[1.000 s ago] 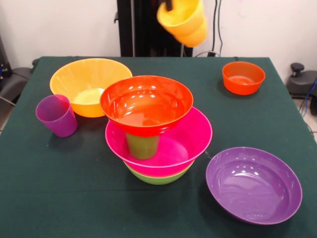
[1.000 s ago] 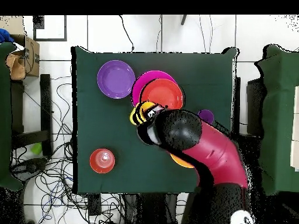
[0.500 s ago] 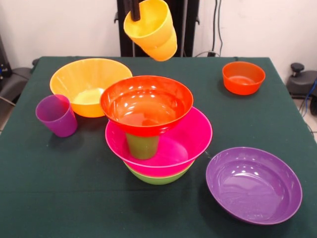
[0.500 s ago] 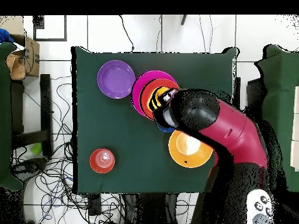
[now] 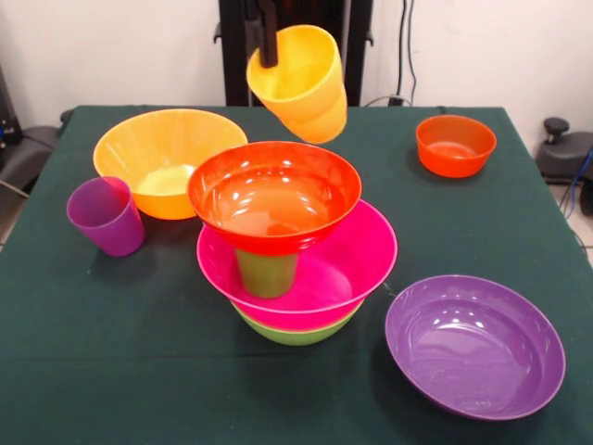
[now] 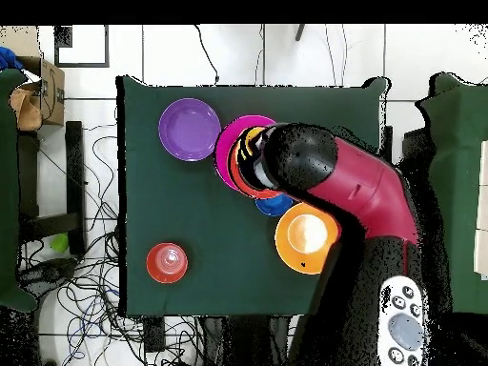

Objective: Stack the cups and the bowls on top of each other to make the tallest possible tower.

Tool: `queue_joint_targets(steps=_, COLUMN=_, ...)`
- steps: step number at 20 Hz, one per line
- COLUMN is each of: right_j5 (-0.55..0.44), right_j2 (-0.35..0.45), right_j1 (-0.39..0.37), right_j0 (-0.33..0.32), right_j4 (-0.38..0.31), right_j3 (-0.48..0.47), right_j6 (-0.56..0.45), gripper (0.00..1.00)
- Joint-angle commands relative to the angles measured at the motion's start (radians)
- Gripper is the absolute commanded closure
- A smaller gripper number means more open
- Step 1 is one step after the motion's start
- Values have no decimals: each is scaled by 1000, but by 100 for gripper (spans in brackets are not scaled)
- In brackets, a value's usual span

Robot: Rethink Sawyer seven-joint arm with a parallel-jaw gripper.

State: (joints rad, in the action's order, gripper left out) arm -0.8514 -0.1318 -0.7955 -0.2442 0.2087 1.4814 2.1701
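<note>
From the front, the tool (image 5: 268,46) grips the yellow cup (image 5: 301,82) by its rim, tilted in the air just above and behind the red-orange bowl (image 5: 274,193), which tops a tower of green bowl (image 5: 295,332), pink bowl (image 5: 357,269) and green cup (image 5: 267,273). The purple cup (image 5: 105,216), orange bowl (image 5: 162,158), small orange bowl (image 5: 455,144) and purple bowl (image 5: 474,345) sit loose on the worktop (image 5: 111,371), so I judge the tower about half built. From overhead, the arm (image 6: 353,186) hides most of the tower, with the yellow cup (image 6: 250,146) peeking out over it, and a small blue bowl (image 6: 276,204) lies beside the orange bowl (image 6: 307,244).
</note>
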Motion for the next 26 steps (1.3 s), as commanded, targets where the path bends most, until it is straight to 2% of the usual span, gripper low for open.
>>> queue_joint_targets(steps=1, right_j5=-109, right_j2=24, right_j1=84, right_j0=13, right_j4=-39, right_j3=-104, right_j6=122, gripper=100)
queue_joint_targets(steps=8, right_j5=-126, right_j2=51, right_j1=104, right_j0=-40, right_j4=-24, right_j3=-142, right_j6=50, gripper=100)
queue_joint_targets(steps=13, right_j5=-173, right_j2=71, right_j1=98, right_j0=-97, right_j4=-22, right_j3=-166, right_j6=-12, gripper=100)
queue_joint_targets(steps=17, right_j5=-139, right_j2=78, right_j1=114, right_j0=-122, right_j4=-32, right_j3=-165, right_j6=-27, gripper=100)
queue_joint_targets(steps=26, right_j5=-75, right_j2=80, right_j1=147, right_j0=-98, right_j4=-41, right_j3=-163, right_j6=26, gripper=100)
